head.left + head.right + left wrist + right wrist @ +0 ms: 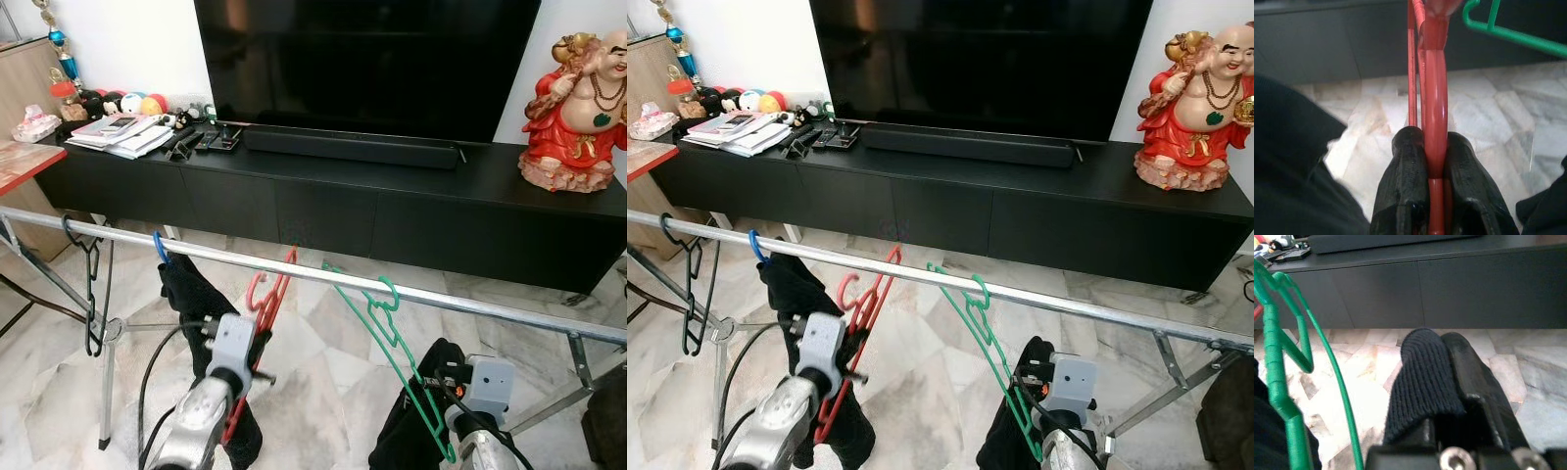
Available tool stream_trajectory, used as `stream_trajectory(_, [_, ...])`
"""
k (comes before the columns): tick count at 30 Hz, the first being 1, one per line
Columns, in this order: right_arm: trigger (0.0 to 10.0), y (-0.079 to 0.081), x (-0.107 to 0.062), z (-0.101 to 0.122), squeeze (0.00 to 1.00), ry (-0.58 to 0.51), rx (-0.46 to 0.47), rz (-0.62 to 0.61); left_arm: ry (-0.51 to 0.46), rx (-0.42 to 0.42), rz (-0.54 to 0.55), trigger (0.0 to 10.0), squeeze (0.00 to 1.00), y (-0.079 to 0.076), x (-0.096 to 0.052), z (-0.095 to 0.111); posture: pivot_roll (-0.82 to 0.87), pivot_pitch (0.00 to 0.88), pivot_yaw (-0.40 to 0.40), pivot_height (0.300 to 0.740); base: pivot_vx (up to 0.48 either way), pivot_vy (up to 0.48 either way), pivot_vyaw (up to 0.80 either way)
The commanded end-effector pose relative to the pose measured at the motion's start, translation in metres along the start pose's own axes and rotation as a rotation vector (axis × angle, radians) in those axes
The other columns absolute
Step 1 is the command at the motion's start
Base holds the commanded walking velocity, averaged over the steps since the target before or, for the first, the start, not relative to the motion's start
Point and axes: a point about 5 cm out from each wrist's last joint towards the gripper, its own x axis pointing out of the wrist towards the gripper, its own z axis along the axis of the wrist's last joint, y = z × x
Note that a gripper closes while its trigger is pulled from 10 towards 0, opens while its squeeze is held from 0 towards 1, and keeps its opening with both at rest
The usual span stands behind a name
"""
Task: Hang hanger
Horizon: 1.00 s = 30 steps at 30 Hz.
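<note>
You're standing at a metal rail point(470, 305) over marble floor point(323, 362), three hangers hooked on it.
Ahead of you a long black TV console point(392, 211) is running wall to wall, carrying a television point(367, 59), a soundbar point(351, 147), papers point(122, 132) and a red statue point(578, 103). The rail is crossing the whole view with open floor beneath it. Your left gripper point(1436, 171) is clenching the red hanger point(265, 313), whose hook is sitting below the rail. Your right gripper point(1447, 377) is pinching dark cloth point(1422, 382), with the green hanger point(392, 343) just beside it, hooked over the rail. Farther left, a blue hook point(159, 245) with dark clothing point(191, 294) and a black hanger point(90, 284) are hanging.
</note>
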Motion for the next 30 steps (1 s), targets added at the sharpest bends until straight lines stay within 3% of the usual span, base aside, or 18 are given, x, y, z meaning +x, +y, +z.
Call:
stream_trajectory(1, [10.0,0.000,0.002,0.007,0.00,-0.036,-0.005,0.004,0.031,0.024,-0.020,0.0,0.00,0.000,-0.006,-0.007,0.02,0.008,0.033,0.740,0.000,0.000,0.00])
stream_trajectory(2, [10.0,0.000,0.002,0.007,0.00,-0.035,-0.006,0.003,0.059,0.029,-0.024,0.5,0.00,0.001,-0.011,-0.013,0.02,0.009,0.033,0.740,0.000,0.000,0.00])
stream_trajectory(3, [10.0,0.000,0.002,0.005,0.00,-0.028,-0.007,0.003,0.110,0.033,-0.030,4.8,0.00,0.003,-0.018,-0.024,0.03,0.012,0.032,0.740,0.000,0.000,0.00])
stream_trajectory(4, [10.0,0.000,0.002,0.004,0.00,-0.025,-0.008,0.002,0.128,0.032,-0.032,4.8,0.00,0.004,-0.020,-0.028,0.03,0.012,0.031,0.740,0.000,0.000,0.00])
stream_trajectory(5, [10.0,-0.002,0.001,0.001,0.00,-0.007,-0.010,0.001,0.166,0.033,-0.026,10.0,0.00,0.006,-0.026,-0.036,0.03,0.012,0.030,0.740,0.000,0.000,0.00])
stream_trajectory(13, [10.0,-0.013,-0.011,-0.042,0.00,0.235,-0.093,-0.019,0.322,0.000,0.039,10.0,0.00,0.020,-0.046,-0.065,0.03,0.024,0.032,0.740,0.000,0.000,0.00])
stream_trajectory(18, [10.0,-0.017,-0.015,-0.051,0.00,0.305,-0.123,-0.038,0.333,-0.014,0.041,10.0,0.00,0.020,-0.047,-0.067,0.03,0.028,0.037,0.740,0.000,0.000,0.00])
stream_trajectory(24, [10.0,-0.014,-0.013,-0.052,0.00,0.304,-0.114,-0.046,0.360,-0.016,0.040,10.0,0.00,0.021,-0.048,-0.072,0.03,0.032,0.046,0.740,0.000,0.000,0.00])
stream_trajectory(30, [10.0,-0.019,-0.016,-0.067,0.00,0.437,-0.172,-0.113,0.388,-0.017,0.040,10.0,0.00,0.021,-0.052,-0.076,0.04,0.038,0.057,0.740,0.000,0.000,0.00])
